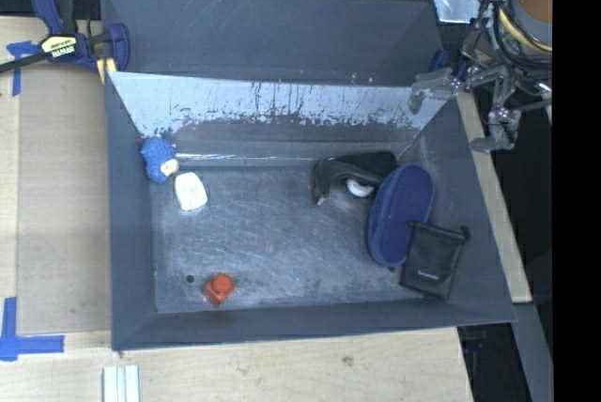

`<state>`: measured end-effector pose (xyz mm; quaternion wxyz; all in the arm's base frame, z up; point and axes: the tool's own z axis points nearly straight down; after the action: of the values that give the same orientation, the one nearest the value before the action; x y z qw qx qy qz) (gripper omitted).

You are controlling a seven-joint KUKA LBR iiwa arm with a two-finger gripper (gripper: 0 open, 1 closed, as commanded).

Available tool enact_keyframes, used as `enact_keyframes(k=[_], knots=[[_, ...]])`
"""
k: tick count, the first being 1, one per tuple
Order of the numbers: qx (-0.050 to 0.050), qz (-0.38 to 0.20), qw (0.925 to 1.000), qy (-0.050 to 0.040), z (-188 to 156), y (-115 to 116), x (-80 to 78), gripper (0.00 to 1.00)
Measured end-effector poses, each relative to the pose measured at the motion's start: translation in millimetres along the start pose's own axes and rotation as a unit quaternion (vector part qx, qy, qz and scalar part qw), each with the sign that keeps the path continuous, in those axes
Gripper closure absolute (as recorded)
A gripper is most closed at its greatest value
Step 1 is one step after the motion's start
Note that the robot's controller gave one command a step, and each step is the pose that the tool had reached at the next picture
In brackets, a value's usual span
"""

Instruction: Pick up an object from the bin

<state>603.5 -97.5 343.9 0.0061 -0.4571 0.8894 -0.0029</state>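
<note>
The gripper (490, 109) hangs at the upper right of the frame, over the outer edge of the grey bin (272, 34) rather than over its floor, and nothing can be seen held in it. Whether it stands apart or together I cannot tell, since its metal parts are tangled against the cables and rim there. No pick has begun, judging by that position. 6 loose things lie on the floor, and they sit toward the edges, probably because the sloped walls let them slide down and stop at the foot. Nearest the gripper, at the right of the bin, is a cluster of 3: a black curved thing (349, 173) with a small white part showing in it, a dark blue oval pad (398, 212) leaning just beside it, and a black boxy case (434, 259) touching the pad's lower end and propped against the right wall. Well apart, at the upper left of the floor, a small blue fuzzy thing (156, 156) rests in the corner with a white oval lump (191, 193) just below it. A small red thing (218, 288) lies alone near the lower left wall. The red thing stands clear of neighbours, so it looks easier to take than the crowded 3 on the right.
</note>
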Motion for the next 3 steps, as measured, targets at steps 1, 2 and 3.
enact_keyframes(k=[1,2,3], knots=[[-0.009,-0.111,0.9938,0.0031,167,34,-15.7,0.0],[-0.012,-0.466,0.8846,-0.0016,264,-4,-1.1,0.0],[-0.01,-0.463,0.8863,0.005,263,-10,6.3,1.0]])
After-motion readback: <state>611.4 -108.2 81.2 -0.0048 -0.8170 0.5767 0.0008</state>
